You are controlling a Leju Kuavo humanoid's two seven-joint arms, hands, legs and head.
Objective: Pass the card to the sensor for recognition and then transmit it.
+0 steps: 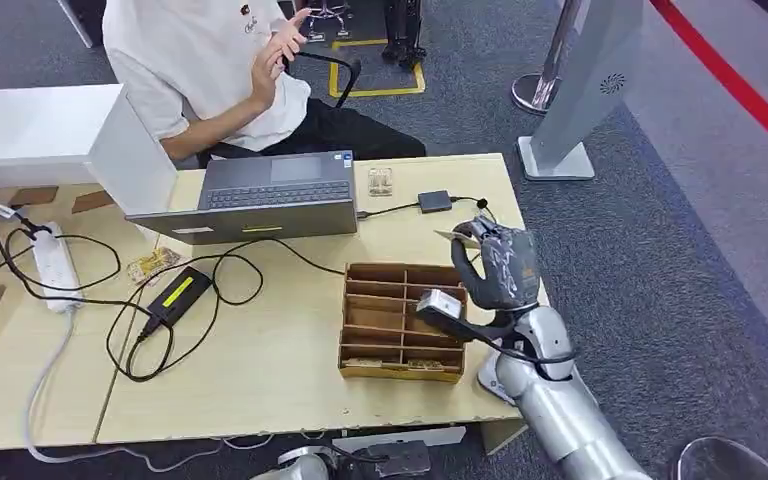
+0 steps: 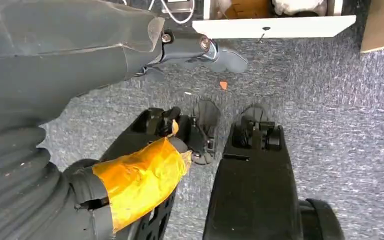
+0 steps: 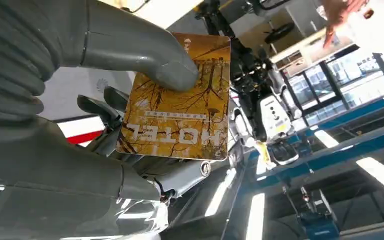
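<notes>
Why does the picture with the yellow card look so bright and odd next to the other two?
In the right wrist view the camera looks up past the HOTEL card, pinched in the right hand, toward bright ceiling lights and windows that wash out; the card's print reads upside down. The head view is evenly lit over the table. In the left wrist view the near left hand is soft.

bare tabletop (image 1: 260, 370) left of the divided cardboard tray (image 1: 400, 320), cables (image 1: 140, 300) and laptop (image 1: 260, 205) crowding the far side

Yellow HOTEL card (image 3: 180, 97) pinched in right robot hand (image 3: 95, 100).
</notes>
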